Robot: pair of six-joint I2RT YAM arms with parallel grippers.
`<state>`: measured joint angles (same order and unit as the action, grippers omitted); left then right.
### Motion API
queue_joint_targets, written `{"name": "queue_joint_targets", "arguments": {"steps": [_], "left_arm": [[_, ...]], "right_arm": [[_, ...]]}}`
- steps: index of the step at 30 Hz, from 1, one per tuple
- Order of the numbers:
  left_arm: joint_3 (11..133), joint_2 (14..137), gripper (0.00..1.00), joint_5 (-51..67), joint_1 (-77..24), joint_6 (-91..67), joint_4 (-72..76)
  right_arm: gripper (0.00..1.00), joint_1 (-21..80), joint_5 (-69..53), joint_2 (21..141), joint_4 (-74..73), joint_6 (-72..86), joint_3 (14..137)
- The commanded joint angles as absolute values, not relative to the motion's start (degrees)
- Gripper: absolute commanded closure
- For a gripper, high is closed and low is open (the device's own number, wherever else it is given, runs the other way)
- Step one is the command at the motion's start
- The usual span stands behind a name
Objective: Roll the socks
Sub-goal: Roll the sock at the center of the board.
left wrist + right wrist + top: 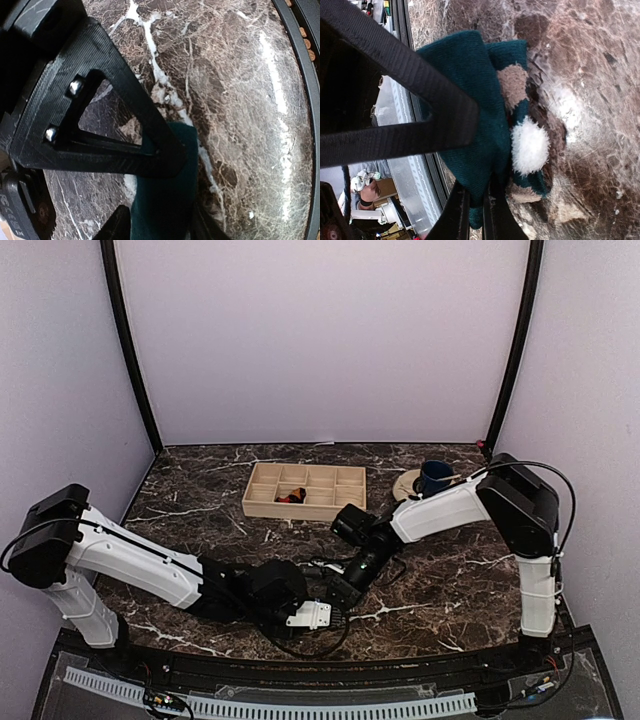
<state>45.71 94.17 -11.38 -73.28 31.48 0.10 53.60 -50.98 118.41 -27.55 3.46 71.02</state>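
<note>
- My right fingers (pixel 420 82) are pinched closed on the teal sock (pixel 470 75), with almost no gap and the fabric bunched between them.
- The teal sock is folded over on itself. A tan patch and a white pompom show on the side toward the marble.
- It sits on the table (pixel 200 500) at the near middle, just in front of the arm bases. In the overhead view both wrists cover it.
- My left fingers (pixel 136 100) are partly apart. Their tips stand on either side of the teal sock (pixel 165 200).
- I can't tell whether the left fingers actually grip the sock or only stand beside it.
- Both sets of fingers meet at the same spot, tips close together.
- The black and orange sock (pixel 292 497) lies in the wooden tray (pixel 260 502), in a near-row compartment left of middle, well apart from the arms.
- A blue cup (pixel 436 476) stands on a plate (pixel 408 486) to the right of the tray.
</note>
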Motion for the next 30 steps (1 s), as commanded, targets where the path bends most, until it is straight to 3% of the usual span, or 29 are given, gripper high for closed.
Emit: {"name": "queue_joint_targets", "arguments": {"steps": [1,17,25,30], "left_arm": [[47.6,95.3,0.57,-12.2,-73.7,32.6,0.1],[49.3,98.9,0.65,-15.3,-74.1,33.9,-1.9],[50.7,100.9,0.84,-14.0,-74.3,33.0,-5.4],[51.2,101.5,0.92,-9.7,-74.3,31.6,-8.2]], "right_arm": [[1.00,53.5,-52.2,120.2,-30.1,2.8,72.1],[1.00,52.9,-55.7,121.6,-31.0,3.2,73.4],[0.99,52.7,-56.3,121.5,-30.7,4.2,73.4],[0.90,52.4,-56.7,120.6,-28.4,5.9,71.9]]}}
